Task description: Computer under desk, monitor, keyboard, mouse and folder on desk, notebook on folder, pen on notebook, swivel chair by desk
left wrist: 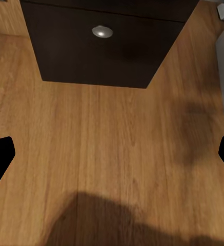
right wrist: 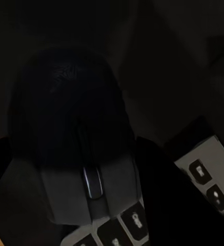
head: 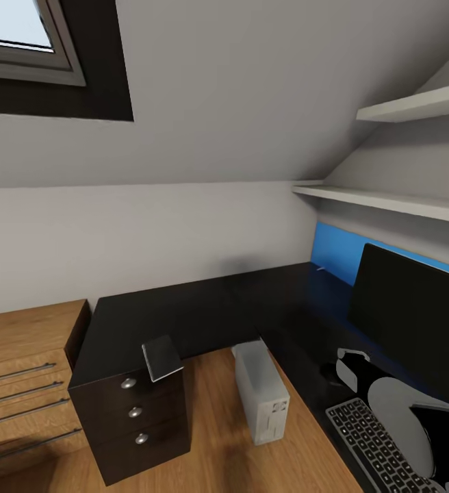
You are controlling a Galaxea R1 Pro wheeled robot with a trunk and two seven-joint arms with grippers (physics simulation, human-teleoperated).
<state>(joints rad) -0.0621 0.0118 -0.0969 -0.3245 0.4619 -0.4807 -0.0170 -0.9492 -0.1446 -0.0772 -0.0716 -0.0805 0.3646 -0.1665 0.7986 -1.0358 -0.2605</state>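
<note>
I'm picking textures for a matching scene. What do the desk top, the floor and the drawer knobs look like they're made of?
The desk top looks like glossy black laminate or lacquer: it shows soft reflections. The floor looks like warm wood planks, with visible grain and a satin finish. The drawer knobs look like brushed or polished metal: round, silver, with a highlight. As renders, these are guesses from appearance.

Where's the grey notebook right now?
In the head view, the thin dark grey notebook lies on the black desk's left end, overhanging the corner above the silver-knobbed drawers.

Notebook (head: 161, 357) overhangs the desk (head: 183, 315) corner; computer (head: 260, 400) on the floor to the right.
</note>
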